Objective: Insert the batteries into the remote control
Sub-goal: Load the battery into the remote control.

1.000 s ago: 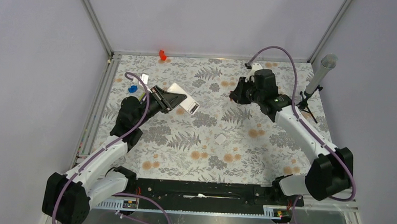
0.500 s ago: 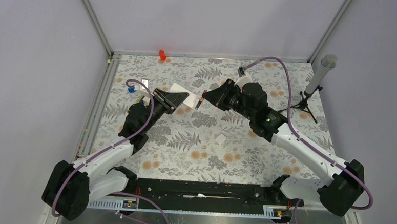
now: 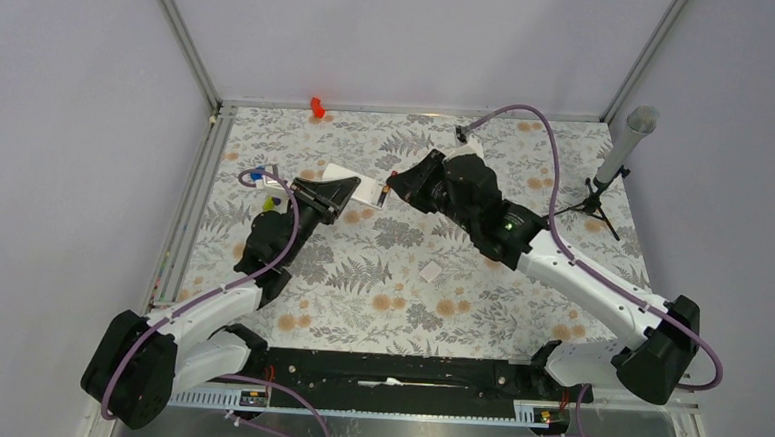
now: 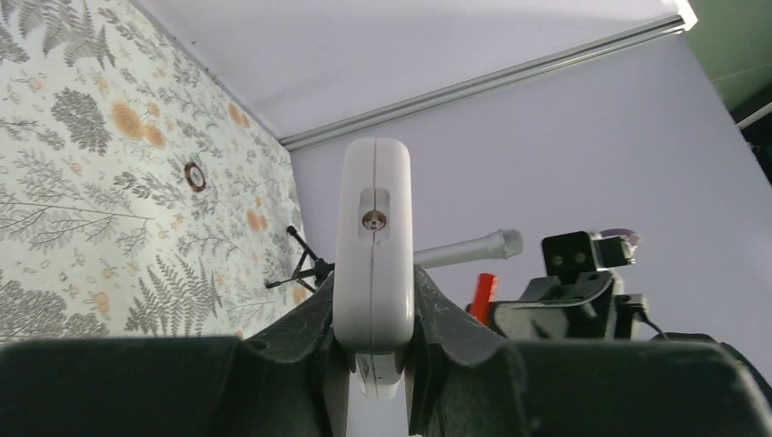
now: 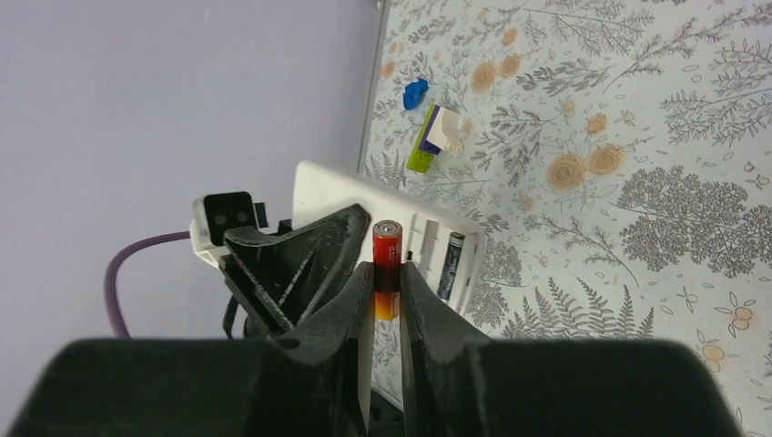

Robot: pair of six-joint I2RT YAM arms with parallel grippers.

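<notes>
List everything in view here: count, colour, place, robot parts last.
floral mat: one, grey with orange flowers, under everything.
remote control: one, white, held up in the left gripper, battery bay open.
held battery: one, red-and-black, in the right gripper at the bay.
seated battery: one, dark, in the bay.
red piece: one, far edge.
blue piece: one, near left edge.
block stack: one, green, purple, white, beside the blue piece.
dark ring: one, on the mat.
white square: one, mid-mat.
grey tube on tripod: one, right edge.
left gripper: black, shut on the remote.
right gripper: black, shut on the battery.
</notes>
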